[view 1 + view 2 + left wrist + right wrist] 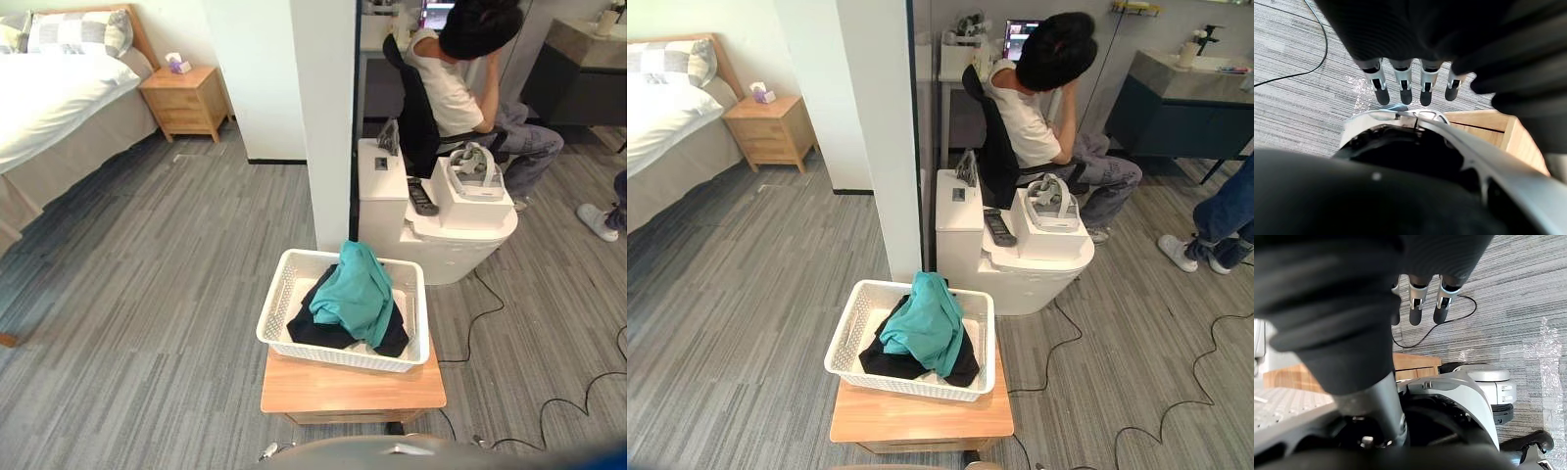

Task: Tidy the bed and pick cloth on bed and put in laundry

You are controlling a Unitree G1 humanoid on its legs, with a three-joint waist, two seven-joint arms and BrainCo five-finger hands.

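A white laundry basket (277, 296) stands on a low wooden table (353, 387) just in front of me. Teal cloth (355, 292) lies in it on top of dark cloth (313, 331). The bed (59, 98) with a white cover and a checked pillow (78, 31) is far off at the upper left. My left hand (1410, 83) hangs with straight fingers over the floor beside the wooden table (1488, 128), holding nothing. My right hand (1432, 301) also hangs with straight fingers and holds nothing.
A white pillar (323, 117) rises right behind the basket. A white toilet-shaped unit (441, 220) with a headset and a remote on it stands to the right. A person (460, 78) sits at a desk behind it. A wooden nightstand (186, 98) flanks the bed.
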